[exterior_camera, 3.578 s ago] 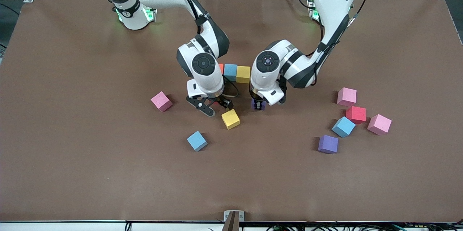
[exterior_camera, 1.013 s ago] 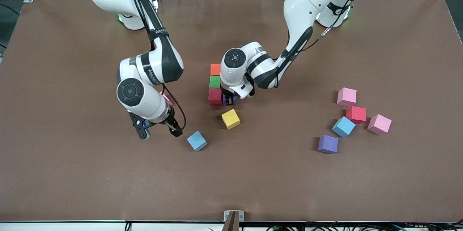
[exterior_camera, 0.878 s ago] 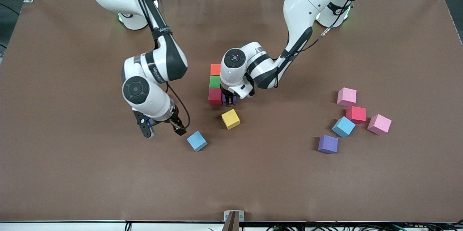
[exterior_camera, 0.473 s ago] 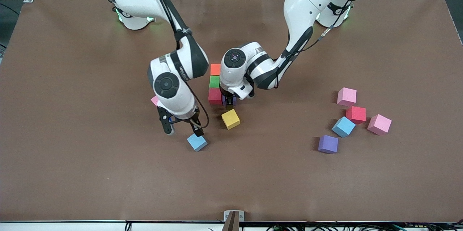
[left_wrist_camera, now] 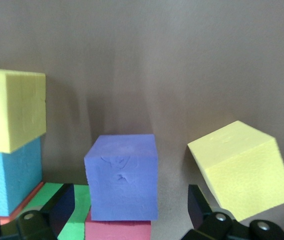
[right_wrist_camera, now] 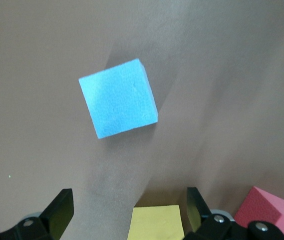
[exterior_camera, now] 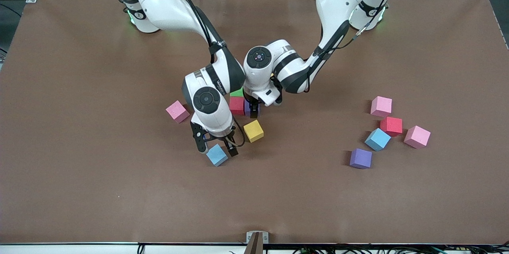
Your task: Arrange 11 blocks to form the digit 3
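Our left tool (exterior_camera: 253, 107) has just let go of the purple foam cube (left_wrist_camera: 122, 176), spread wide, extending the digit's middle row. Our right tool (exterior_camera: 215, 148) has swung in, wide, over the loose blue foam cube (exterior_camera: 217, 155), at seven o'clock from the yellow foam cube (exterior_camera: 253, 130).

Foam cubes, matte, equal size.
- Partial figure, mid-table, largely hidden by the arms: green cube (exterior_camera: 237, 92), red cube (exterior_camera: 236, 105) nearer the camera and touching it, purple cube (exterior_camera: 252, 107) flush beside the red.
- A yellow cube on a blue one shows in the left wrist view — probably the figure's upper row.
- Loose yellow cube (exterior_camera: 253, 130), skewed.
- Loose blue cube (exterior_camera: 216, 155), skewed, nearest the camera.
- Cluster toward the left arm's end: red (exterior_camera: 391, 125), blue (exterior_camera: 377, 139), purple (exterior_camera: 360, 158) — flat, close together.
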`<state>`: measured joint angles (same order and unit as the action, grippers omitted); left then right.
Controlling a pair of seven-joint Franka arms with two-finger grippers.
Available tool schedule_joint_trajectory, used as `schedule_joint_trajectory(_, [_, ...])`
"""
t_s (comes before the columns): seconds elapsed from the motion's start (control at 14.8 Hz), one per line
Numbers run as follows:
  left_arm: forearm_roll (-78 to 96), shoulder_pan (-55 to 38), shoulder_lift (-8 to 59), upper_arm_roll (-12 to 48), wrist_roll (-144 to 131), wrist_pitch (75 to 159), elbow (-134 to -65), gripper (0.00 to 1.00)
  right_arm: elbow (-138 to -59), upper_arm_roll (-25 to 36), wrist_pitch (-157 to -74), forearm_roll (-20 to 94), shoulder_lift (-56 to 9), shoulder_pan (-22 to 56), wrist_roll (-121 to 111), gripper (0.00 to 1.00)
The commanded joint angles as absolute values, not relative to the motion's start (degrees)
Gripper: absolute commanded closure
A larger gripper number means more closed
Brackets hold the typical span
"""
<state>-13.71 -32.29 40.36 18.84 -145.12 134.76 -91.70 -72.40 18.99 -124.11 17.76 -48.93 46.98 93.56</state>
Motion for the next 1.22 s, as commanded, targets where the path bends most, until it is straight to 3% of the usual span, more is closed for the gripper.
schedule_joint_trajectory(0.0, [-14.1, -30.2, 34.5, 18.9, -141.9, 133.9, -97.3, 0.00, -68.9, 17.7, -123.6, 17.0, -51.9, 47.1, 94.7, 0.00])
schedule_joint_trajectory(0.54, [-14.1, -18.1, 24.6, 19.5, -123.2, 133.8, -108.1, 0.00, -68.0, 15.2, -123.9, 16.8, -53.9, 49.8, 95.2, 0.00])
schedule_joint_trajectory(0.95, [-14.9, -8.7, 25.0, 19.2, -110.7, 133.9, -107.7, 0.00, -66.0, 14.9, -124.4, 16.8, -55.9, 50.1, 95.0, 0.01])
schedule_joint_trajectory(1.15, [-14.9, -4.7, 27.1, 18.9, -103.9, 133.9, -104.9, 0.00, -65.9, 14.9, -124.4, 16.8, -56.0, 50.4, 94.7, 0.20])
